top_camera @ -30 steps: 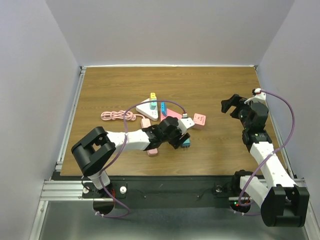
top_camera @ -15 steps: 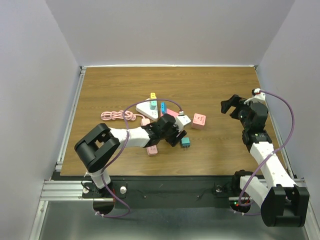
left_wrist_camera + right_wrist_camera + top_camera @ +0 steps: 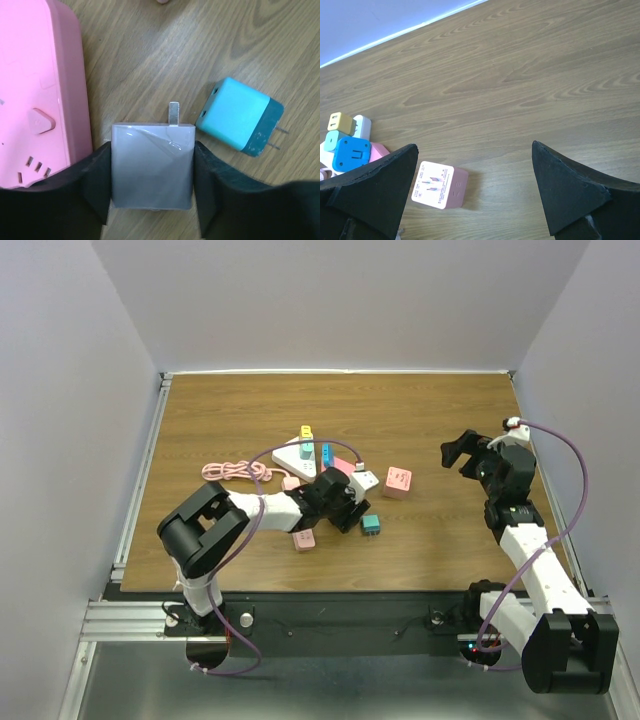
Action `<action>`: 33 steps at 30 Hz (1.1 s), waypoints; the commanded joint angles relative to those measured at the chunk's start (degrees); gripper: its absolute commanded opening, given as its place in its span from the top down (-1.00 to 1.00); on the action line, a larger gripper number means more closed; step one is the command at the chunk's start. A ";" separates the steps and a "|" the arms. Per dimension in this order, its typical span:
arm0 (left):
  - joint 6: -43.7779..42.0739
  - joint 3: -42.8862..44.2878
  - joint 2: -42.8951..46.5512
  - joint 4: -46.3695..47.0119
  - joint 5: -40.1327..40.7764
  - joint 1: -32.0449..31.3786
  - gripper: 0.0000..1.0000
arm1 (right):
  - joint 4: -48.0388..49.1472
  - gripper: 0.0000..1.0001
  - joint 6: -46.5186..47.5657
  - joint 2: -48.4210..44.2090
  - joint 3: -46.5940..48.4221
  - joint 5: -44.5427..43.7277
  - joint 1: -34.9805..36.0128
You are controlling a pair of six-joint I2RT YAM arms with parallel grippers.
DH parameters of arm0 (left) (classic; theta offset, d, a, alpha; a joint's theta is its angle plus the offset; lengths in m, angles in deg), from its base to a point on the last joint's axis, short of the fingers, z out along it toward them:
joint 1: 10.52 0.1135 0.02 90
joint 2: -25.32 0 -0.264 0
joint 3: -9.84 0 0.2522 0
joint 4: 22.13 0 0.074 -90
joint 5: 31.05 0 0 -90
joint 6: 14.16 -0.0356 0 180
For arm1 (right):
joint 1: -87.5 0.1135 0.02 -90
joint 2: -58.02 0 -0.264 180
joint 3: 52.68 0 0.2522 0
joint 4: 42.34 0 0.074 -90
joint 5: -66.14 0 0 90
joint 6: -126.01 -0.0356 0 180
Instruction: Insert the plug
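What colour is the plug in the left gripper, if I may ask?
Pale grey plug, clearest in left wrist view.

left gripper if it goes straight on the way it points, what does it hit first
Likely bare table, though depth is unclear: the gray charger it holds aims its prong between the pink power strip and the teal charger.

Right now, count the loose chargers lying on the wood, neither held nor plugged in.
2. A teal charger lies beside the left end effector, which grips a white charger; a pink charger sits farther right. The left arm may hide more.
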 commanded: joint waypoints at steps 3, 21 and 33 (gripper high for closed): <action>6.16 3.36 -3.06 -2.80 -5.80 0.18 0.64 | 0.71 -1.00 1.82 -0.14 3.30 3.16 -0.04; 52.03 17.96 9.32 0.09 -7.92 10.02 1.00 | 4.66 -0.81 0.07 -2.78 4.89 -6.23 16.73; 82.18 14.36 13.26 5.46 5.87 8.97 1.00 | 11.87 -0.77 0.58 2.48 6.47 -20.12 36.68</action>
